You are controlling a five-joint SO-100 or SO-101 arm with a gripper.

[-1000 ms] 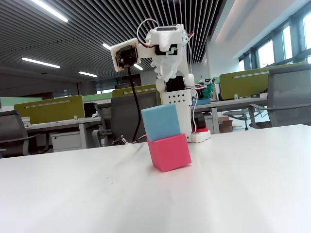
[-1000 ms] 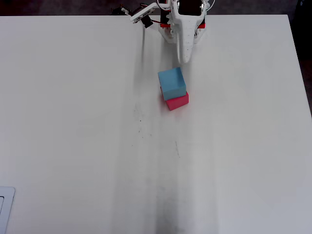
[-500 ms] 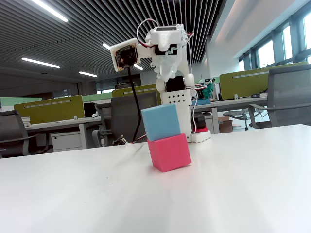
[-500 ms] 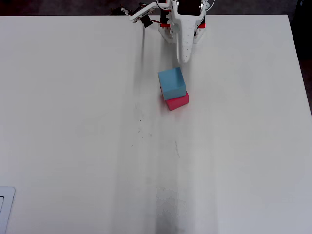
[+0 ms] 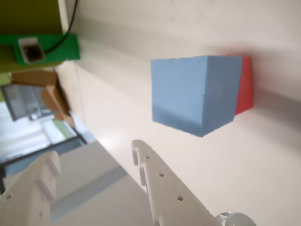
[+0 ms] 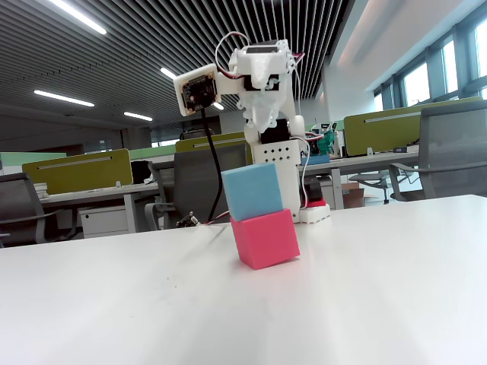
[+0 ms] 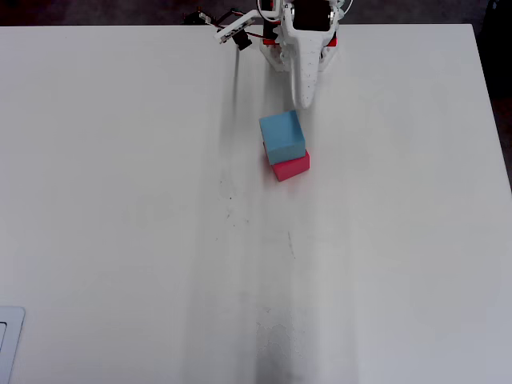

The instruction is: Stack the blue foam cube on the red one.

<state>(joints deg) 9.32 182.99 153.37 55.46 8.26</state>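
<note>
The blue foam cube (image 6: 253, 191) rests on top of the red one (image 6: 265, 238), slightly offset toward the back, near the arm's base. From above, the blue cube (image 7: 282, 137) covers most of the red cube (image 7: 291, 167). In the wrist view the blue cube (image 5: 193, 94) hides all but an edge of the red cube (image 5: 243, 84). My gripper (image 5: 94, 153) is open and holds nothing, its white fingers apart, well clear of the stack. It hangs raised above and behind the cubes in the fixed view (image 6: 263, 122) and points toward them in the overhead view (image 7: 304, 99).
The arm's base (image 7: 302, 44) stands at the far edge of the white table (image 7: 144, 240). A black cable (image 6: 213, 175) runs down beside it. Office desks and chairs fill the background beyond the table.
The arm has dipped very slightly, carrying the wrist camera with it. The stacked cubes have not moved.
</note>
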